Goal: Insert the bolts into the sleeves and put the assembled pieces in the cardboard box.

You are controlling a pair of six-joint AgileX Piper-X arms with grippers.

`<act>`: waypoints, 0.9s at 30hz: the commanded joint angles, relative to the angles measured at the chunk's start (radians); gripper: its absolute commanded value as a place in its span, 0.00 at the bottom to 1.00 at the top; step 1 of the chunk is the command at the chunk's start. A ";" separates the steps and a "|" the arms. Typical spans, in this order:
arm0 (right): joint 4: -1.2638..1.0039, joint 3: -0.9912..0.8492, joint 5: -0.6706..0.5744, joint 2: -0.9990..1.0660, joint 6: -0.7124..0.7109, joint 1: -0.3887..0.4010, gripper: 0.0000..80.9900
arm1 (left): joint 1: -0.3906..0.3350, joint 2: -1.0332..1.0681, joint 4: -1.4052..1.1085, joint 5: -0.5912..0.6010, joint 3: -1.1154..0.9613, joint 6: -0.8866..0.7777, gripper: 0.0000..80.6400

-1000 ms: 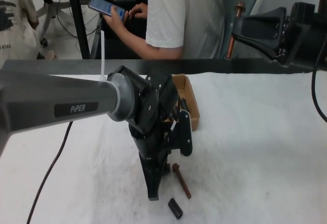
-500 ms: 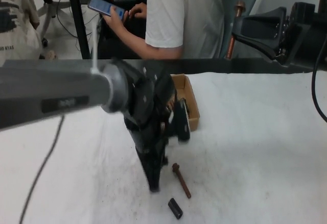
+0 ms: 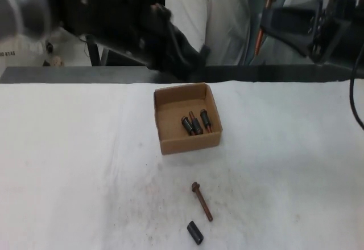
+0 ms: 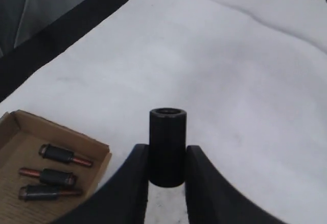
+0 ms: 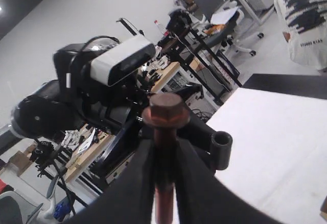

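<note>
My left gripper [image 4: 167, 153] is shut on an upright black sleeve [image 4: 167, 131], held high above the white bench; in the high view that arm [image 3: 170, 45] is raised at the back left. My right gripper [image 5: 164, 152] is shut on a rusty bolt [image 5: 165, 116], head up, and is seen raised at the back right [image 3: 284, 25] with the bolt [image 3: 263, 28]. The right wrist view shows the sleeve [image 5: 222, 150] facing the bolt from a distance. The cardboard box [image 3: 170, 139] holds three assembled pieces [image 3: 195, 123].
A loose bolt [image 3: 202, 201] and a loose black sleeve [image 3: 195, 232] lie on the white bench near the front edge, in front of the box. A person stands behind the bench. The box [image 4: 20, 124] sits off to one side below my left gripper.
The left arm has lifted from the bench beside the loose bolt up to the back left, uncovering the box. The right arm has moved up a little with its bolt.
</note>
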 commanded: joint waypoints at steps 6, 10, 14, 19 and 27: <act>-0.171 -0.009 0.006 0.035 0.051 -0.004 0.01 | 0.083 -0.013 -0.009 0.300 0.011 -0.134 0.00; -0.274 -0.009 -0.005 0.112 0.126 -0.004 0.01 | 0.083 -0.013 -0.013 0.382 0.011 -0.166 0.00; -0.504 -0.009 -0.017 0.199 0.309 -0.004 0.01 | 0.083 -0.043 -0.013 0.462 0.011 -0.177 0.00; -0.756 -0.017 0.023 0.268 0.497 -0.004 0.01 | 0.083 -0.097 -0.014 0.466 0.011 -0.177 0.00; -0.716 -0.123 -0.009 0.269 0.504 -0.004 0.01 | 0.087 -0.144 -0.462 0.181 0.220 -0.516 0.00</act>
